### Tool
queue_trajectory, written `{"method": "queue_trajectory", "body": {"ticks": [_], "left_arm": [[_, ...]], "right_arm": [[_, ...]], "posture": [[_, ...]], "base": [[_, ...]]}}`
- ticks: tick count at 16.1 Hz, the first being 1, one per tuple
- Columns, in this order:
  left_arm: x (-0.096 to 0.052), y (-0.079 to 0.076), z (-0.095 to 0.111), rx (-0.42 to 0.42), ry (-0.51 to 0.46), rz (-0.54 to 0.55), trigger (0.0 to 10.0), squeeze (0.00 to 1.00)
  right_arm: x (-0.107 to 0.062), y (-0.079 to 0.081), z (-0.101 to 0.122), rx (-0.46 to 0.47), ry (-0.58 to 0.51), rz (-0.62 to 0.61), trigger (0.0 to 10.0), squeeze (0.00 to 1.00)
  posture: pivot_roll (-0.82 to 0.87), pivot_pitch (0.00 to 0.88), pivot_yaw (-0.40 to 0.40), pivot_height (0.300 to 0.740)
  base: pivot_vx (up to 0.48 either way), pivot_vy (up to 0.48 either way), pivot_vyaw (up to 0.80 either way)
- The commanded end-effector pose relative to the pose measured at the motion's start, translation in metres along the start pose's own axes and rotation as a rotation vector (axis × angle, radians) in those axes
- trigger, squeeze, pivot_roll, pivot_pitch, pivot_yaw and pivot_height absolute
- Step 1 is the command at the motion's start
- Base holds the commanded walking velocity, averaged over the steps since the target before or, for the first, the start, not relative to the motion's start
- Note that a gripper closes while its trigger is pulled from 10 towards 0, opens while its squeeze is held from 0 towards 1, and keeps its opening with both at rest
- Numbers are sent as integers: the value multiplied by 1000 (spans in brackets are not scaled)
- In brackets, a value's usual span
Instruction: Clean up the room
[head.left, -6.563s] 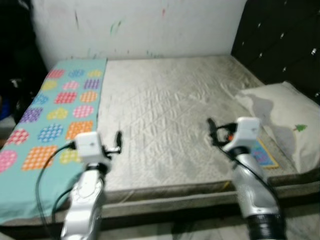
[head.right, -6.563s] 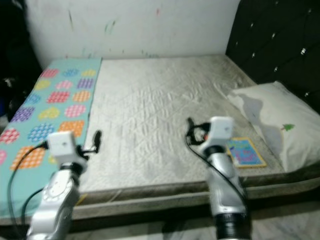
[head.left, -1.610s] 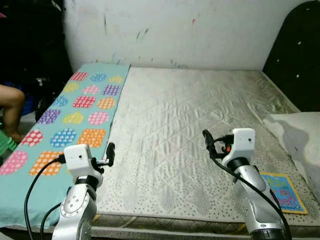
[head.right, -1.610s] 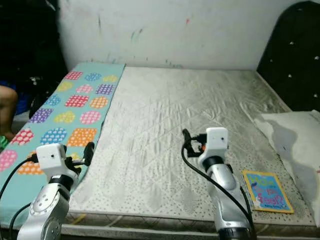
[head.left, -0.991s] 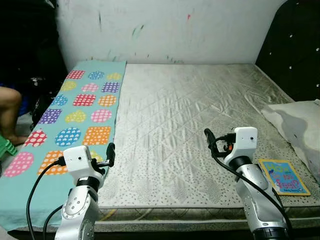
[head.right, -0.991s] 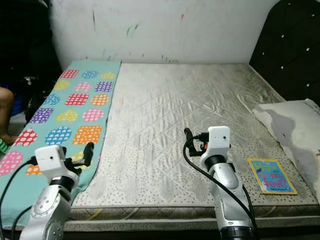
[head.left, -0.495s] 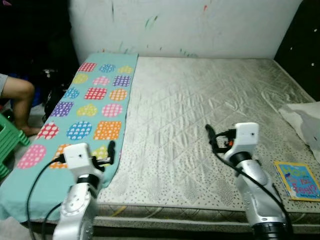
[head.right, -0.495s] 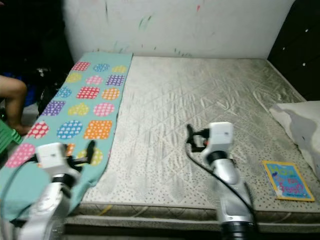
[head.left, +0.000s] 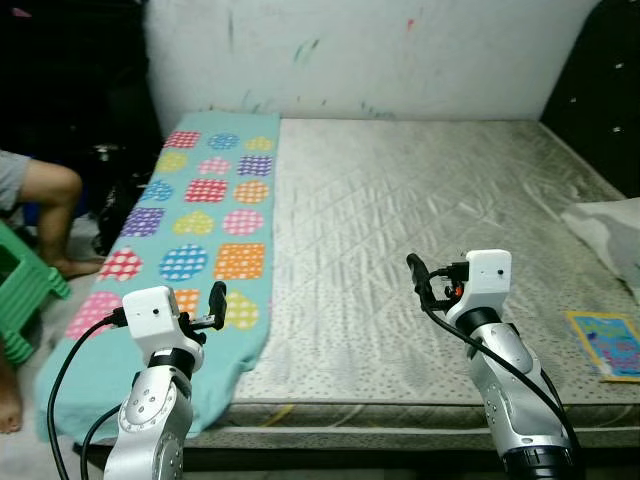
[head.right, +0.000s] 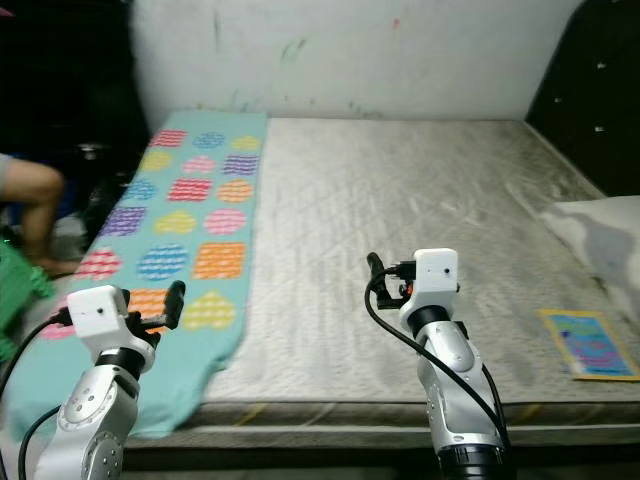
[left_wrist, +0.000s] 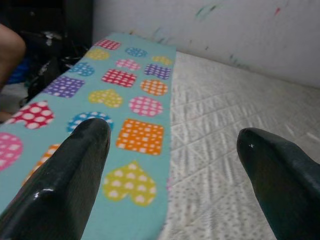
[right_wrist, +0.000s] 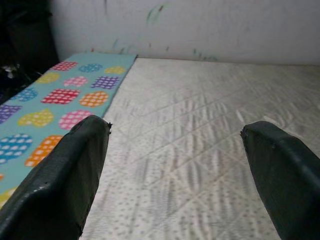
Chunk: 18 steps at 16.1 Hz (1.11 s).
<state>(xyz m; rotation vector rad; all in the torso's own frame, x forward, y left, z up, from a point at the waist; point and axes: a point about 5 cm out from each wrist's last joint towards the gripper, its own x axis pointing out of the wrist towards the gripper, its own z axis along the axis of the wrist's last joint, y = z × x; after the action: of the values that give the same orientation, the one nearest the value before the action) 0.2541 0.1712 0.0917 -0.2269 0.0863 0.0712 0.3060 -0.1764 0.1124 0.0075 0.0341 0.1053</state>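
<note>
Both hands empty, fingers spread wide: left hand (head.left: 215, 300) held over the patterned blanket (head.left: 200, 225) along the bed's (head.left: 420, 220) left side, right hand (head.left: 415, 275) over bare mattress. Blanket judged soft, light, limp; best pinched at near hanging edge.

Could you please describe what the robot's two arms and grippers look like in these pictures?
Both arms are silver with rounded, jointed segments, each ending in a white boxy wrist block. A loose black cable loops from each block down along the arm. The left gripper and right gripper each have two long, smooth black fingers with rounded tips. The right wrist shows a small orange-red detail.
</note>
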Motion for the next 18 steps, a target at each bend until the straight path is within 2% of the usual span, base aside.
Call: {"method": "queue_trajectory", "body": {"ticks": [1,5,6,9,18], "left_arm": [[0,-7,-1,-7,4,-14,10000,0],[0,-7,-1,-7,1,-14,10000,0],[0,-8,1,15,-19,-22,10000,0],[-2,-10,3,1,-32,-63,10000,0],[-2,-12,3,3,-34,-90,10000,0]], "right_arm": [[-2,-9,2,-14,-8,-24,10000,0],[-1,-8,2,-16,-7,-21,10000,0],[-1,-8,3,-17,-8,-19,10000,0],[-1,-8,2,-19,-6,-18,10000,0],[-1,-8,1,-21,-6,-18,10000,0]], "posture": [[-60,1,14,740],[-62,3,13,740],[-63,4,14,740],[-64,4,13,740],[-64,3,15,740]], "base": [[0,480,0],[0,456,0],[0,0,0],[0,0,0],[358,0,0]]}}
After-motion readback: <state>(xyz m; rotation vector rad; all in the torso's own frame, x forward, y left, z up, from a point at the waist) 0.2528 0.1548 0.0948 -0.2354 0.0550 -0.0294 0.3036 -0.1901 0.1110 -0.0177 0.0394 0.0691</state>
